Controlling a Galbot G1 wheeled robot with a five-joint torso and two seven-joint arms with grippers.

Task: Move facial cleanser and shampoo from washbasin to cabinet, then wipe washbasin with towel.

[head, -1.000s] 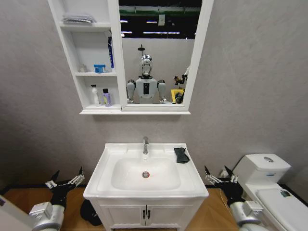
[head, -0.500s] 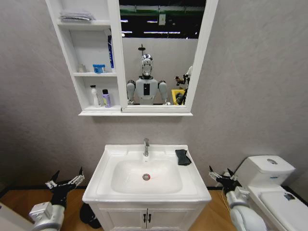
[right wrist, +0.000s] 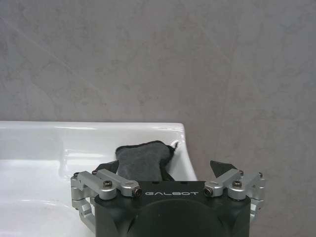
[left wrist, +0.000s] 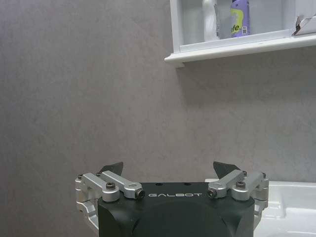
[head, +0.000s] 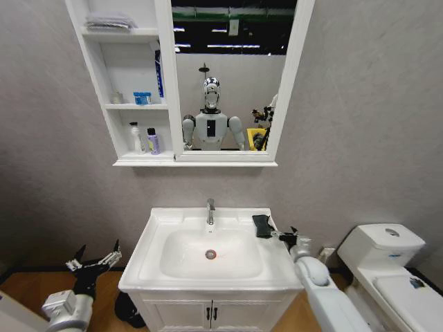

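On the washbasin (head: 160,223) rim's back right corner lies the towel (head: 261,224). The right gripper (head: 283,235) hovers just beside it, fingers spread, empty. The left gripper (head: 93,262) waits low left, open too.

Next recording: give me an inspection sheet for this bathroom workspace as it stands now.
Surface: washbasin bowl bare, chrome faucet at back.
Job's things: towel folded on the basin's back right corner; two bottles on the cabinet bottom shelf.
Clutter: blue item on middle shelf.
Grippers: right gripper open beside the towel; left gripper open, low left of basin.
Cables: nothing seen.
Surroundings: toilet right, mirror above.
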